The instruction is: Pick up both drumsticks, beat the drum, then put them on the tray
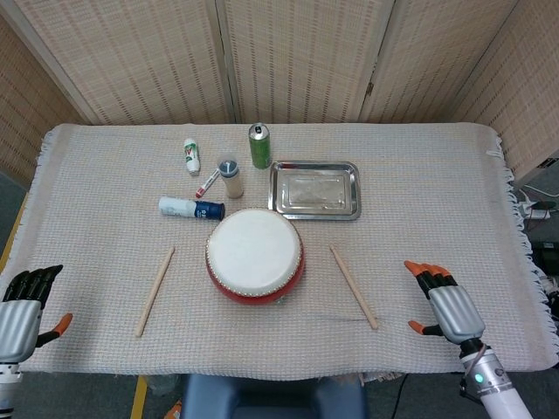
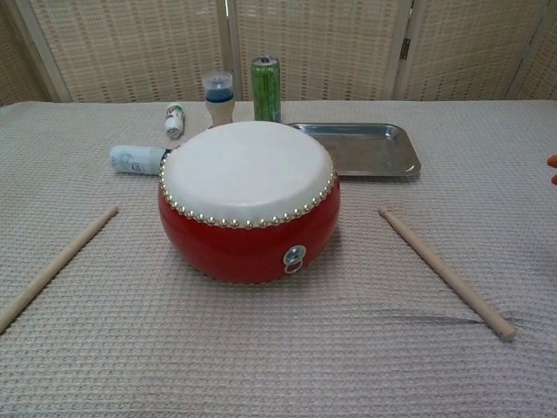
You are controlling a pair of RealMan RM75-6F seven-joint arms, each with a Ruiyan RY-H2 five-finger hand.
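A red drum (image 1: pixel 254 256) (image 2: pixel 249 200) with a white skin sits in the middle of the cloth. One wooden drumstick (image 1: pixel 155 291) (image 2: pixel 54 266) lies left of it, the other drumstick (image 1: pixel 353 285) (image 2: pixel 445 271) right of it. Behind the drum to the right is a steel tray (image 1: pixel 314 190) (image 2: pixel 361 149), with nothing on it. My right hand (image 1: pixel 444 305) hovers over the cloth to the right of the right drumstick, fingers apart, holding nothing. My left hand (image 1: pixel 22 311) is at the table's front left corner, open, well left of the left drumstick. The chest view catches only orange fingertips (image 2: pixel 552 169) at its right edge.
Behind the drum stand a green can (image 1: pixel 259 145), a small white bottle (image 1: pixel 231 177) with a grey cap, a white tube (image 1: pixel 190 155), a pen-like stick (image 1: pixel 207 182) and a lying white-and-blue bottle (image 1: pixel 190 208). Woven screens close off the back.
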